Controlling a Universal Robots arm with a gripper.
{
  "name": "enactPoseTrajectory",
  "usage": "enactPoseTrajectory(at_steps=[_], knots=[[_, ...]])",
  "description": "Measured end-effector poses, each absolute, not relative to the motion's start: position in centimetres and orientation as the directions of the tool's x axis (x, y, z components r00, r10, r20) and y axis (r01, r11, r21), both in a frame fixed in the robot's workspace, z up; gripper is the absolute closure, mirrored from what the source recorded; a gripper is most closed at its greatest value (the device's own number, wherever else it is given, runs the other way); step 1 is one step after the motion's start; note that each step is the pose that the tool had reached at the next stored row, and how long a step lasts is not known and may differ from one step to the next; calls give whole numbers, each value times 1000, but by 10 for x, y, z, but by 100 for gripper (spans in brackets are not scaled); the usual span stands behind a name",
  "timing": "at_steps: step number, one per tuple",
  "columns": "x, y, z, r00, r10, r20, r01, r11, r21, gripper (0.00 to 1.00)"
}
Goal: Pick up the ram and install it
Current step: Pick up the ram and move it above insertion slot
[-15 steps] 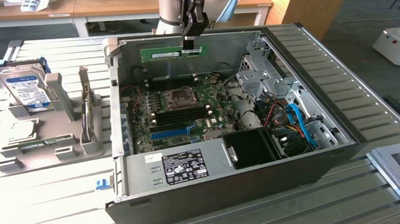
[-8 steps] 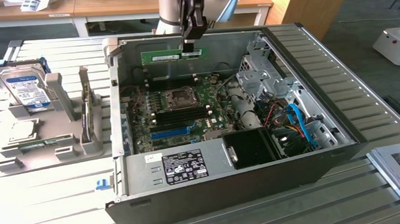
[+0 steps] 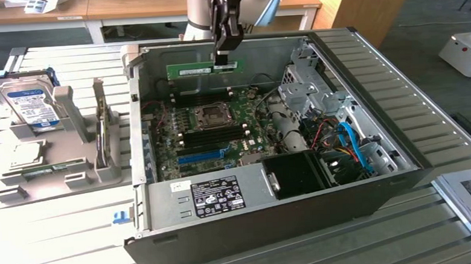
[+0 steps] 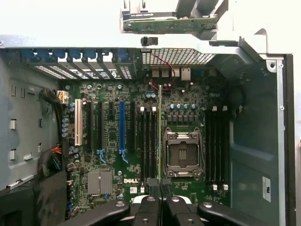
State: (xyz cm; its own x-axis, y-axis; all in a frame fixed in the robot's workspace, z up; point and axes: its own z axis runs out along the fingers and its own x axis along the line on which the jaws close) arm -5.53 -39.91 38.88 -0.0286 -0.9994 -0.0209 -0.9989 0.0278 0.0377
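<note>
While my claw is hanging over the open computer case, I am pinching the ram between my 2 black fingers, which are pressing almost together with only the thin board between them. I am gripping it near 1 end, so most of the stick is jutting out level toward the exterior view's left. It is riding in the air above the CPU socket and is not sitting in any slot. From my wrist the ram is showing edge-on as a thin green line, running just beside the CPU socket and along the nearest black memory slots.

The ram is looking flat, long and narrow, green with a white label. The socket is showing a square silver metal frame around a dark middle. Around it the green motherboard is crowding with small parts, and a long blue slot and a white slot are lying beyond the memory slots from the socket. The case walls are showing dull grey sheet metal with a punched grille. Well to the exterior view's left of the socket, outside the case, a silver hard drive is standing upright in a grey plastic holder.
</note>
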Motion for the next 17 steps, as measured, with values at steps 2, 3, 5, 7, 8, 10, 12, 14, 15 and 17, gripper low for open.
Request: enactPoseTrajectory(at_steps=[2,3,5,7,8,10,12,14,15,17], knots=[[-55,-399,387,-29,-999,-21,-999,28,38,89],[-55,-399,386,-29,-999,-21,-999,28,38,89],[-55,-399,384,-29,-999,-21,-999,28,38,89],[-55,-399,383,-29,-999,-21,-999,28,38,89],[-55,-399,382,-29,-999,-21,-999,28,38,89],[-55,-399,380,-29,-999,-21,-999,28,38,89],[-55,-399,379,-29,-999,-21,-999,28,38,89],[-55,-399,378,-29,-999,-21,-999,28,38,89],[-55,-399,378,-29,-999,-21,-999,28,38,89],[-55,-399,378,-29,-999,-21,-999,28,38,89]])
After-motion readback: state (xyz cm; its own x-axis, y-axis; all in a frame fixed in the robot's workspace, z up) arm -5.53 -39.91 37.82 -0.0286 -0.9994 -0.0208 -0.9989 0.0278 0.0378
